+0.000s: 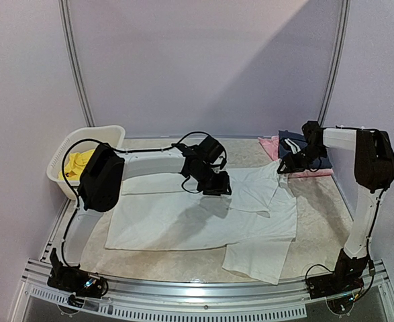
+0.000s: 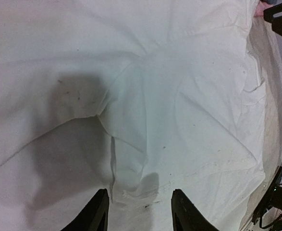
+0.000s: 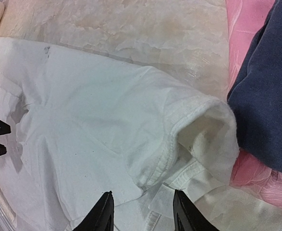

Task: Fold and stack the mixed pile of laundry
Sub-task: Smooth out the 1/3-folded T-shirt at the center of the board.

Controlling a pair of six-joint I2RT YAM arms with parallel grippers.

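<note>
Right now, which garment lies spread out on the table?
The white T-shirt, spread flat. The yellow shorts sit in the basket; the pink garment and navy garment lie stacked far right.

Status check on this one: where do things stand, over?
Left gripper open, right gripper open, both over T-shirt. T-shirt spread out, creased; shorts in basket. Sleeve beside pink cloth and navy cloth.

Shorts seemingly in basket, left of T-shirt
</note>
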